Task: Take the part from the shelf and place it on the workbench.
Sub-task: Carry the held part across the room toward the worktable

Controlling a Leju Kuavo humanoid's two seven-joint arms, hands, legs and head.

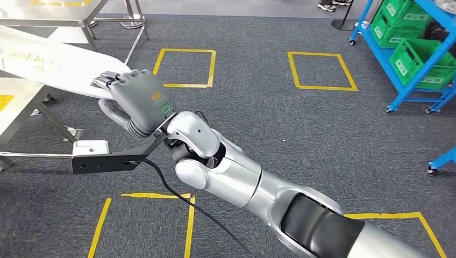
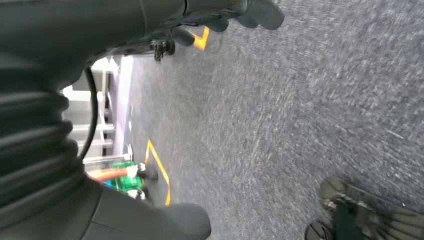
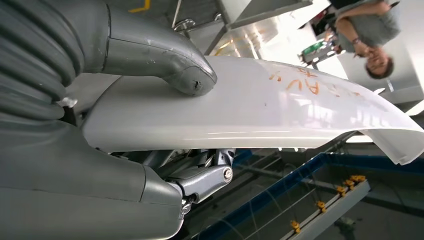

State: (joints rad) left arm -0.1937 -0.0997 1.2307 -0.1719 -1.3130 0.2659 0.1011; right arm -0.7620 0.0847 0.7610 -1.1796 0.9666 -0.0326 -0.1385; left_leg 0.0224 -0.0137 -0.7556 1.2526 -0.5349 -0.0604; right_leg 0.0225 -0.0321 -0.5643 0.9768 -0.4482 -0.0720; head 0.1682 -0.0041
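Observation:
The part is a long, curved white panel with orange writing. My right hand grips it at its near end, the arm stretched out to the left. In the right wrist view the grey thumb presses on the underside of the part, with the other fingers on top. The panel's far end reaches over the steel workbench at the left edge; I cannot tell whether it touches the bench. My left hand hangs over the grey carpet, fingers apart and holding nothing.
A blue shelf with green crates stands at the far right. Another steel table is at the top left. Yellow tape squares mark the carpet. A person stands beyond the part.

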